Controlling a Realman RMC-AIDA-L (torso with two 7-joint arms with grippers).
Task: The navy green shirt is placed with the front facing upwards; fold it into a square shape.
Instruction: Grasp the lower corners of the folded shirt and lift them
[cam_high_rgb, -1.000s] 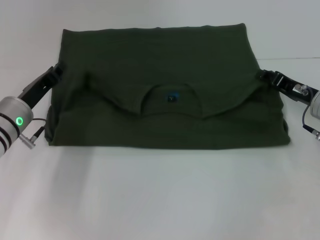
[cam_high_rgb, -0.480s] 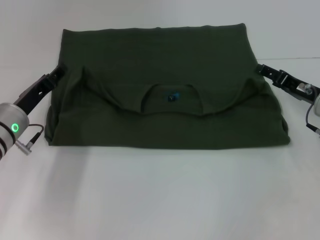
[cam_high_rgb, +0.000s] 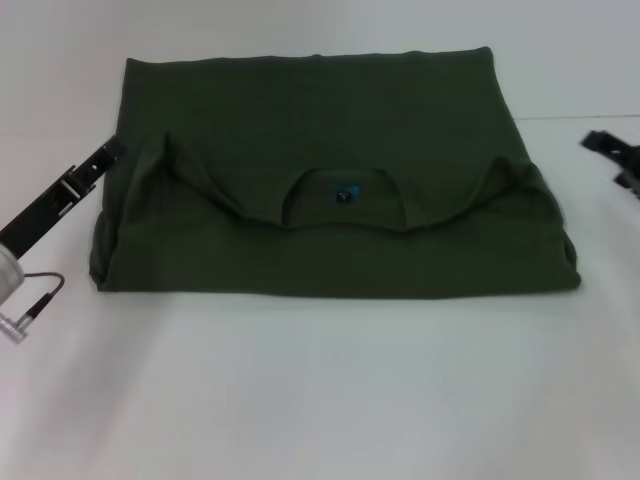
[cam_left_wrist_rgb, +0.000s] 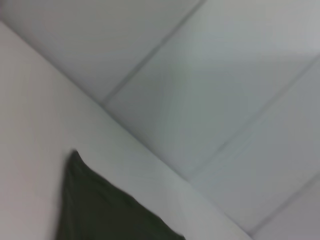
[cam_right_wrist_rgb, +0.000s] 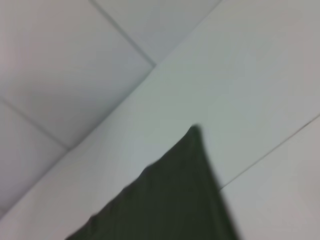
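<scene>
The navy green shirt (cam_high_rgb: 330, 120) lies on the white table, doubled over so its upper part is folded toward me. Its ribbed neck opening (cam_high_rgb: 300, 195) with a small blue label (cam_high_rgb: 346, 192) faces up in the middle. My left gripper (cam_high_rgb: 112, 152) is open just off the shirt's left edge, holding nothing. At the picture's right border my right gripper (cam_high_rgb: 592, 140) is open, well clear of the shirt's right edge. Only a dark corner of the shirt (cam_left_wrist_rgb: 100, 210) appears in the left wrist view, and another corner of the shirt (cam_right_wrist_rgb: 170, 200) in the right wrist view.
The white table (cam_high_rgb: 320, 380) stretches bare in front of the shirt. The table's far edge runs just behind the shirt, with pale floor tiles (cam_left_wrist_rgb: 225, 75) beyond it.
Both grippers have let go of the folded-over shoulders and drawn outward, away from the shirt. The right one moved farther, to the picture's edge. The shirt stayed in place.
</scene>
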